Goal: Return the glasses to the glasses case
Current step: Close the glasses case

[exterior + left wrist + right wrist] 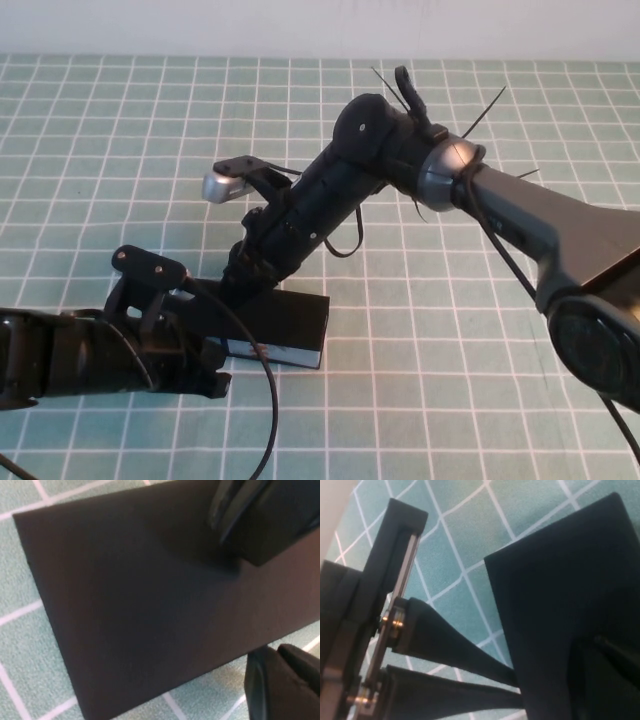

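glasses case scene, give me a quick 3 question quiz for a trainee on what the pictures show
1. True or false: the glasses case lies on the green checked tablecloth with its lid shut.
2. Which gripper reaches down onto the case from the far side?
A. left gripper
B. right gripper
C. neither
3. Fill in: the right gripper's fingers are ____ as they meet the case lid.

Key:
1. True. The case shows a flat black top; the glasses cannot be seen in any view.
2. B. The left gripper sits low at the case's near left end.
3. Shut, the two fingers coming together at the lid.
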